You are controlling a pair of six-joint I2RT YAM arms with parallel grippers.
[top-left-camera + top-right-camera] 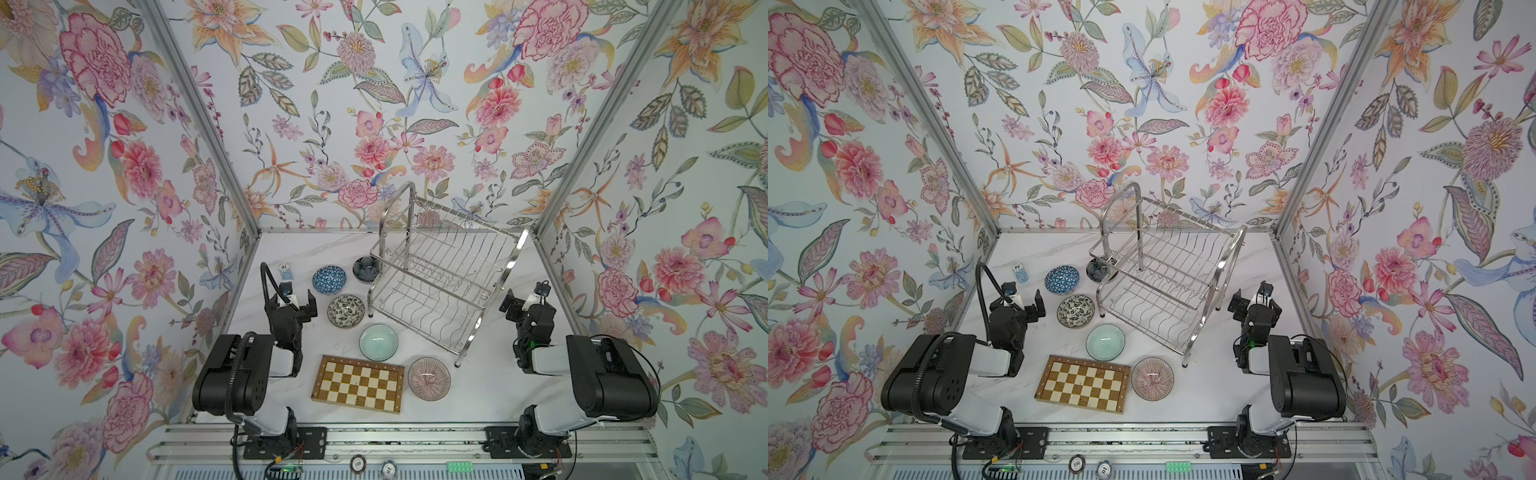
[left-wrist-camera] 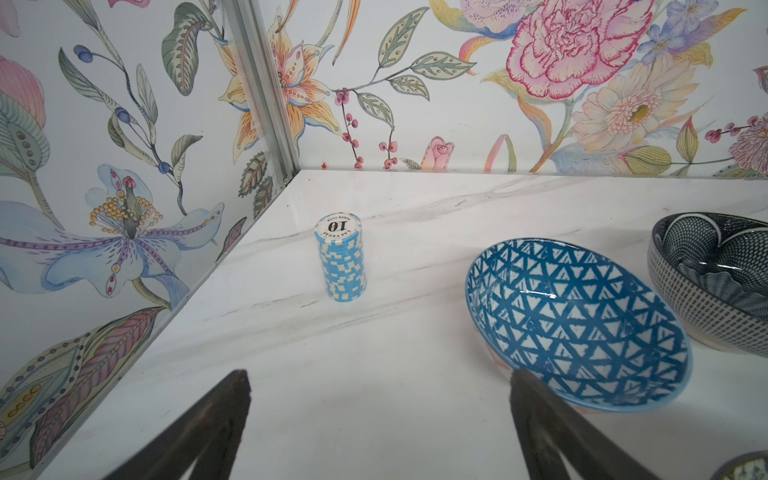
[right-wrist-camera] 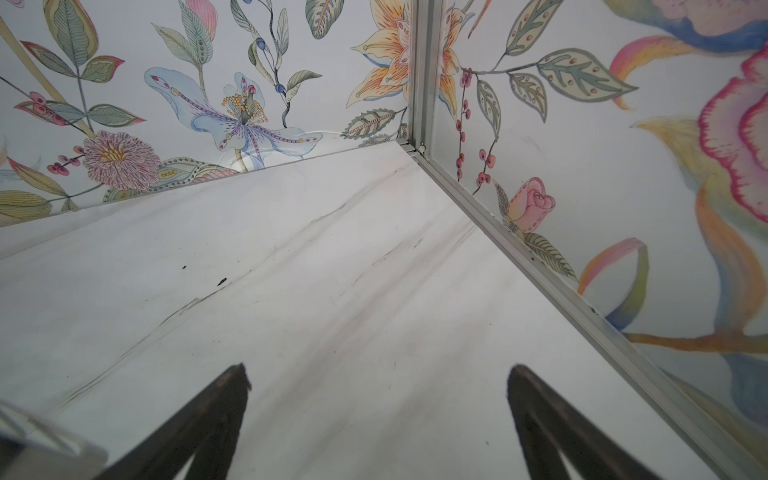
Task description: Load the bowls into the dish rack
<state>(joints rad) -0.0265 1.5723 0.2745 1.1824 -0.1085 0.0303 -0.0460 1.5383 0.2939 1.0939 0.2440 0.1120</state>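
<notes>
Poker chips in a blue stack near the blue bowl say "10" and "LAS VEGAS" on top. Left gripper and right gripper are wide open and hold nothing.

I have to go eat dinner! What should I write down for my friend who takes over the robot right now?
Left tool: open, empty, close to the blue lattice bowl.
Right tool: open, empty, above bare table, to the right of the dish rack.
Bowls: all five sit upright on the table, left of and in front of the dish rack: blue lattice bowl, navy petal bowl, black-and-white floral bowl, pale green bowl, pink lined bowl.
Done: nothing yet; the dish rack holds no bowls.
Left: load all five.
</notes>
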